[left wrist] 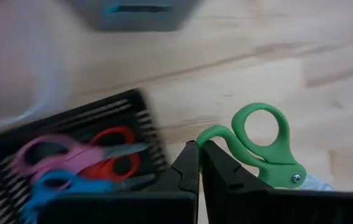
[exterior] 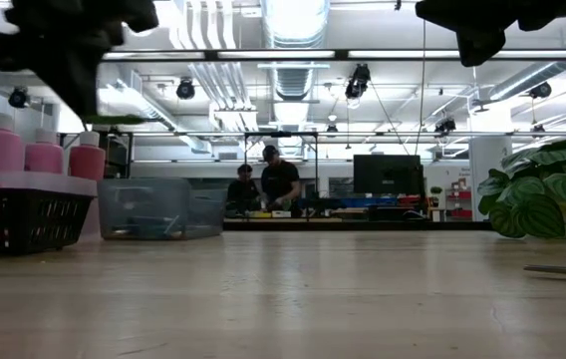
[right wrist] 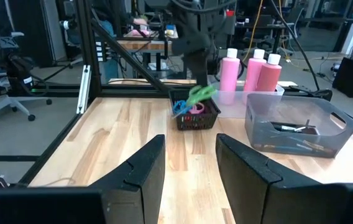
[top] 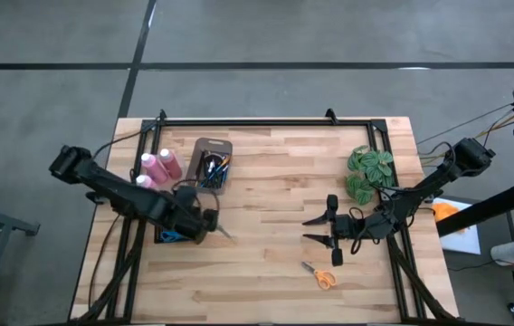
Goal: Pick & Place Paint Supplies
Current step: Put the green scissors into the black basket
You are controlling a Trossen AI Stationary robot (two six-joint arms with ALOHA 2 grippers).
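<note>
The left gripper (left wrist: pixel 198 163) is clenched on the handle of the green scissors (left wrist: pixel 265 144), which hang just beside the black basket (left wrist: pixel 136 118) holding pink, red and blue scissors (left wrist: pixel 80 163). The basket's rim is very near the fingers, so a blade could catch it on lowering and tip the pair onto the table (top: pixel 275 190). Farther out stand the pink bottles (top: pixel 160 167) and the grey bin of paintbrushes (top: pixel 213 166). The right gripper (right wrist: pixel 190 160) hovers released, well apart, near the orange scissors (top: pixel 320 275) and plant (top: pixel 369 173).
</note>
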